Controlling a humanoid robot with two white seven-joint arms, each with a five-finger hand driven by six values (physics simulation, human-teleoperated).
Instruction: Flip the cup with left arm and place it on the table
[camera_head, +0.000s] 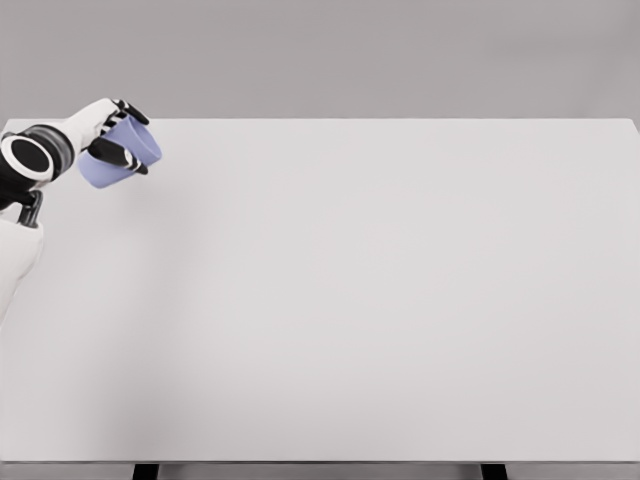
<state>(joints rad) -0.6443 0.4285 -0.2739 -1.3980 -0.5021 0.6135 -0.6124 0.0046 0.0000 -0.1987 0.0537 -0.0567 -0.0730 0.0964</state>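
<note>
Grasping the tilted blue cup (122, 155), the left hand (108, 135) should finish turning it upright, then lower it gently on the table (380, 300)

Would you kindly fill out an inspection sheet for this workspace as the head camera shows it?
Surface: white table, evenly lit, spanning most of the view.
Job's things: light blue cup, tilted, held near the table's far left corner; whether it touches the surface cannot be told.
Clutter: nothing seen.
Grippers: left hand closed around the cup, dark fingers across its side; right hand out of view.
Cables: nothing seen.
Surroundings: plain grey wall behind; two dark table legs at the bottom edge.
</note>
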